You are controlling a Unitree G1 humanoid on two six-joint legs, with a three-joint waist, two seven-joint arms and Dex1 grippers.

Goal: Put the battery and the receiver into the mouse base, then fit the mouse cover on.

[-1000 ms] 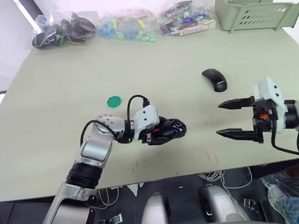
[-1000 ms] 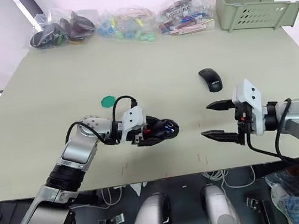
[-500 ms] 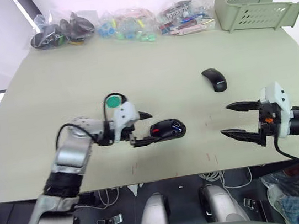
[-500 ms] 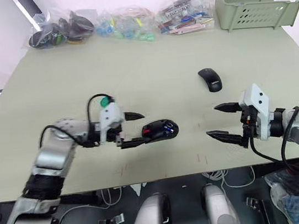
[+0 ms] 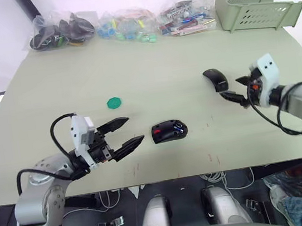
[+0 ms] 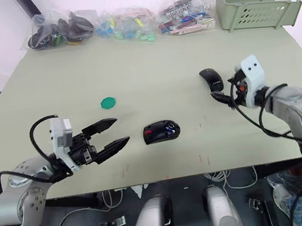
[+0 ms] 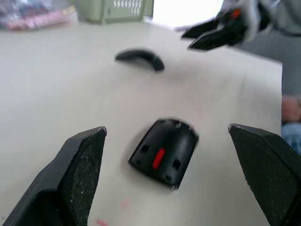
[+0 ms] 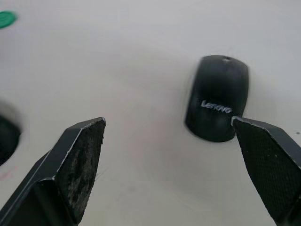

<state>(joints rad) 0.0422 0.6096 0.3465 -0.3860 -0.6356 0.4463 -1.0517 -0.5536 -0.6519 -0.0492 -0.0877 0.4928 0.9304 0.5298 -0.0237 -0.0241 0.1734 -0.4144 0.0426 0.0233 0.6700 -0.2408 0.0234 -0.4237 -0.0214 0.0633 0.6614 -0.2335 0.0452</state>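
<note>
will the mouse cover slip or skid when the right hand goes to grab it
The cover looks smooth and glossy, so the fingers may well slip on it. It is a thin domed shell, probably light, and could skid across the bare table if nudged from one side. It lies flat, so rolling seems unlikely. The right hand is open beside it.

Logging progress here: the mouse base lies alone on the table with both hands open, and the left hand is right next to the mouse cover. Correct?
Not quite. The hand beside the mouse cover is the right hand, as the left eye view shows. The left hand is open, short of the mouse base, which lies alone on the table.
</note>
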